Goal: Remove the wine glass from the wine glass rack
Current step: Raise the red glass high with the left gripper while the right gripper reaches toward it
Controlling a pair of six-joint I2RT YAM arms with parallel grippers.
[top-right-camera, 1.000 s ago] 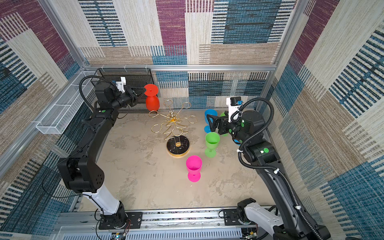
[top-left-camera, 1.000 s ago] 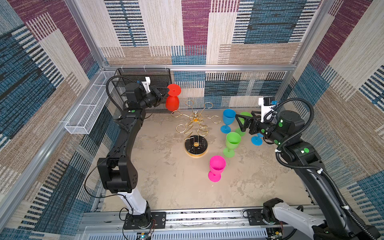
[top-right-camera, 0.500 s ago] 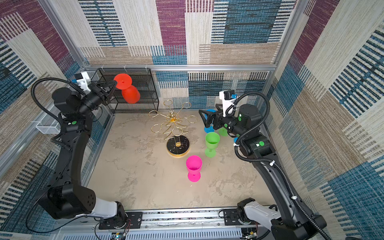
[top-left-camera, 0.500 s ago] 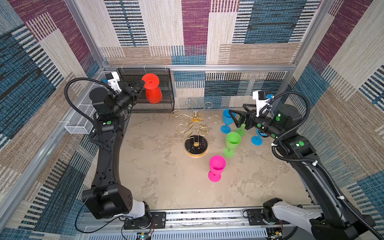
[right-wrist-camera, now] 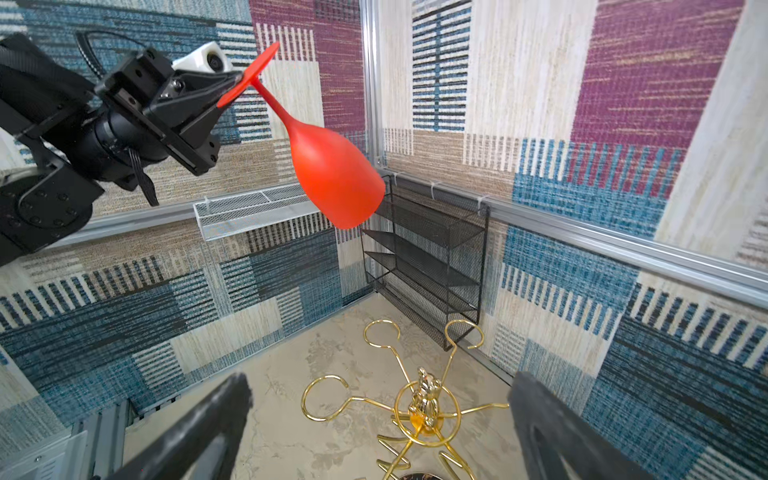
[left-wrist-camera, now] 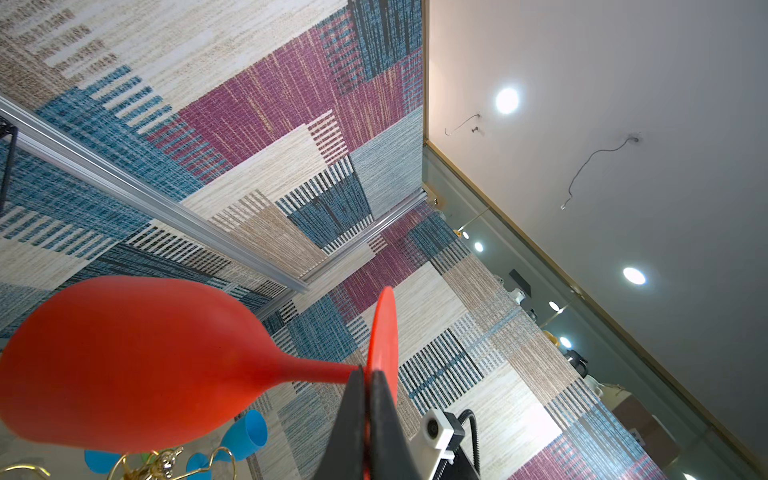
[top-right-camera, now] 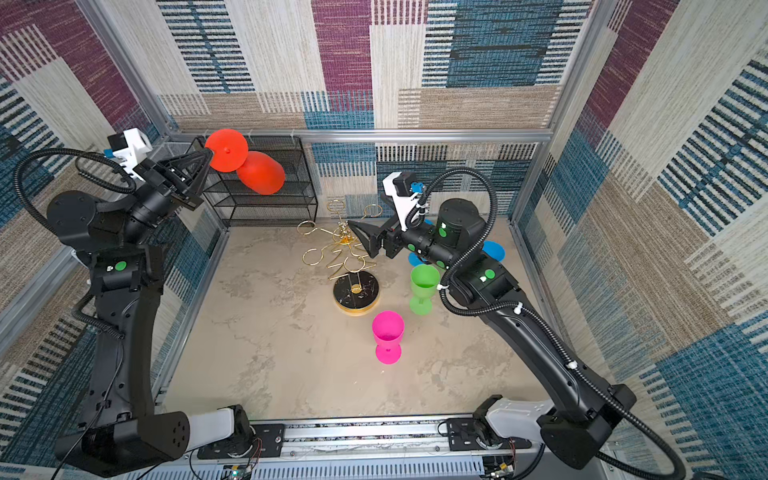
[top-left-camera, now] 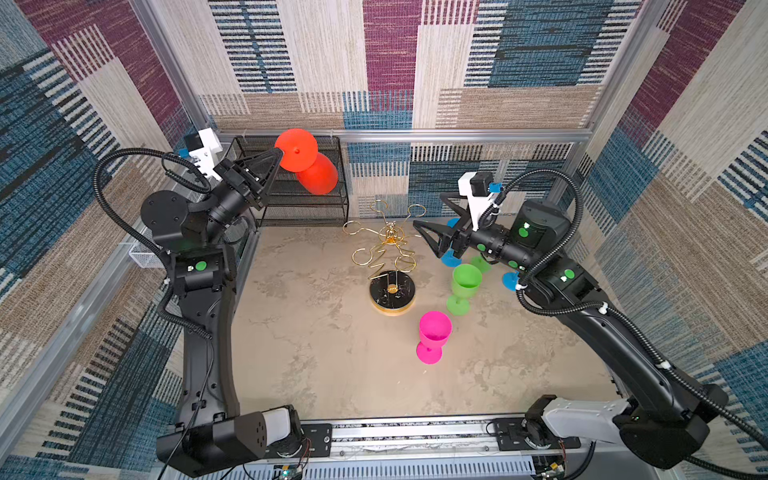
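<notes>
Both top views: red plastic wine glass [top-left-camera: 316, 175] aloft, off and well apart from gold wire rack [top-left-camera: 392, 291], up-left of it; left wrist: left gripper [left-wrist-camera: 367, 372] pressed together on foot disc, stem crosswise to jaws; right wrist: right gripper [right-wrist-camera: 382, 384] spread wide, empty, by rack top, glass high ahead.

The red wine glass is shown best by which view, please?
Right wrist view: the red wine glass shows whole, foot to rim, held by the left gripper. Both top views foreshorten it; the left wrist view sees its foot edge-on.
</notes>
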